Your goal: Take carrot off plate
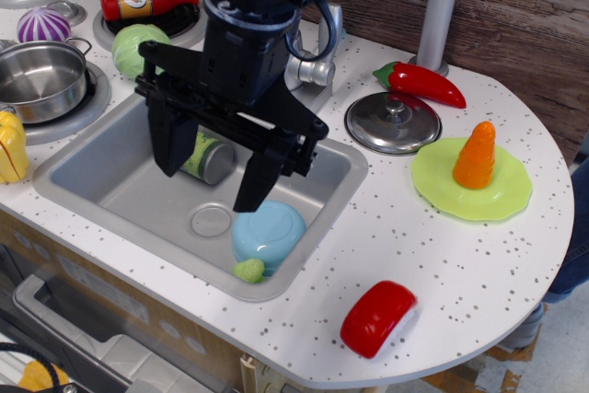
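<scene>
Jaws: spread wide on the black gripper (213,167), holding nothing, hanging above the sink (120,181).
Carrot (476,156): standing upright, tip up, in the middle of the plate (442,195).
Plate: on the speckled worktop (442,273) at the right, well apart from the gripper.
Neighbours: steel lid (394,122) just left of the plate, red chili pepper (421,82) behind it.

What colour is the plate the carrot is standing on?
Lime green; the plate under the orange carrot shows clearly in the observation image.
</scene>
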Controlling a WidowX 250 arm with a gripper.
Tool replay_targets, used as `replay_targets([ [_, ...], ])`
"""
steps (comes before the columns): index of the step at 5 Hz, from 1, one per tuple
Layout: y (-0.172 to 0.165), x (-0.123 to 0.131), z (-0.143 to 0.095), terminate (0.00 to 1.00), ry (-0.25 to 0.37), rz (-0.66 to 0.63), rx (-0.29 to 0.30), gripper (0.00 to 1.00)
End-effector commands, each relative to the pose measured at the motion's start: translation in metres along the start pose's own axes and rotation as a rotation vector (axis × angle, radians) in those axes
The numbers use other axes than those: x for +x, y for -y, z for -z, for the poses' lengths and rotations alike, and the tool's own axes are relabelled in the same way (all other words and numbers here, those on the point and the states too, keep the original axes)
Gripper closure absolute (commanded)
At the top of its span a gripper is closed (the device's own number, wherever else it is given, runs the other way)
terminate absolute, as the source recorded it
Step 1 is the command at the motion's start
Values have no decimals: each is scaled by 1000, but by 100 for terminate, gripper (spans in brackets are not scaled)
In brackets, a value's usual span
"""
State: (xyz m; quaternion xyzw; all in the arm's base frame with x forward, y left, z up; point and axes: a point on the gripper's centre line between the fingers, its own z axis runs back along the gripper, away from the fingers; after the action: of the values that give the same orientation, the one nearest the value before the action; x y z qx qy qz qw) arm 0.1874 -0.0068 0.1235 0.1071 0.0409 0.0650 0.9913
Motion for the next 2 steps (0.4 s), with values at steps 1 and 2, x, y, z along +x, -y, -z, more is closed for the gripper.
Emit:
replay_targets([
  [1,0,0,0,0,0,0,0,0],
  [2,31,22,-19,0,35,14,-24,0],
])
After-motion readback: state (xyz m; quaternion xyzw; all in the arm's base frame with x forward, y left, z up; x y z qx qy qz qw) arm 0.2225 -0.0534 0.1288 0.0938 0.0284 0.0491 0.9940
